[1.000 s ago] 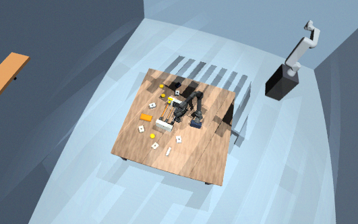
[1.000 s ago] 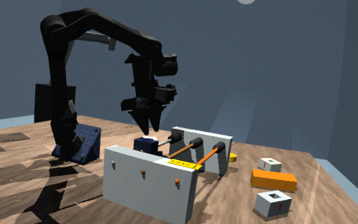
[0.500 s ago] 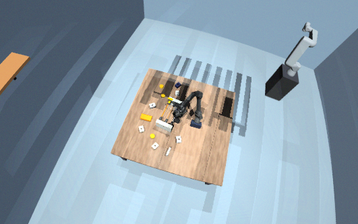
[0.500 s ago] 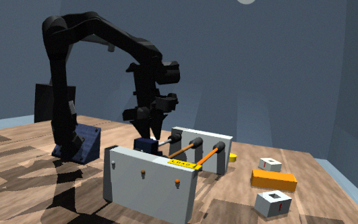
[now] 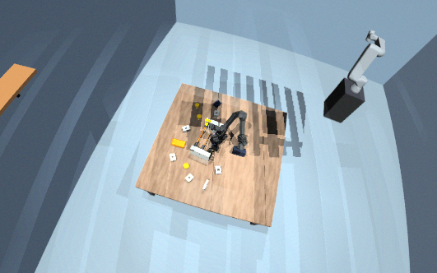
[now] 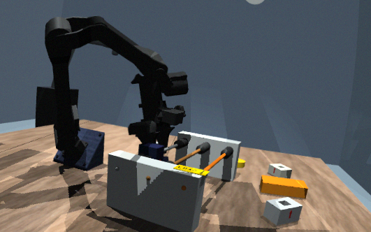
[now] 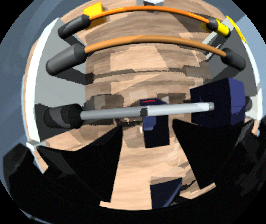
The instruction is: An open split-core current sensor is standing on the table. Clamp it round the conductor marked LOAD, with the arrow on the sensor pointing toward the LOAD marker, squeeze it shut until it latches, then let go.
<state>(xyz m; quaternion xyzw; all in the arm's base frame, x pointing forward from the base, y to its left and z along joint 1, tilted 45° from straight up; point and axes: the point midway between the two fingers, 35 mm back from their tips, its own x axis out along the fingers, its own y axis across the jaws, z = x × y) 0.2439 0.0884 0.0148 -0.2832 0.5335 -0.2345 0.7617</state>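
Current sensor point(image 6: 151, 150) point(image 7: 220, 104), dark blue and with two parts visible from the wrist, is at the grey conductor point(image 6: 170, 147) point(image 7: 114, 113). The jaws of the gripper point(image 5: 217, 141) point(image 6: 158, 141) point(image 7: 148, 124) stand partly open with nothing gripped. Their tips sit low near the grey conductor; from the wrist, the sensor's red-marked part shows in the gap, and its taller block beyond one finger. I cannot tell whether either finger touches it.

Next outward, the brown conductor point(image 6: 188, 156) point(image 7: 154, 39) and the orange conductor point(image 6: 214, 161) point(image 7: 149, 8) run between two pale end panels point(image 5: 201, 153) point(image 6: 154, 192) point(image 7: 44, 85). A yellow marker point(image 5: 207, 121) point(image 6: 191, 170) point(image 7: 236, 30) lies atop the panel nearer the worktop's top edge, at the orange conductor's end.

Toward the left edge of the worktop point(image 5: 239, 201) point(image 6: 17, 150) lies an orange block point(image 5: 178, 143) point(image 6: 284, 186), between two white blocks point(image 5: 173, 157) point(image 6: 282, 211). Toward the bottom-left corner sits a yellow disc point(image 5: 186, 165) point(image 6: 241, 163). The arm's dark blue base point(image 5: 239, 152) point(image 6: 96, 147) stands toward the right edge.
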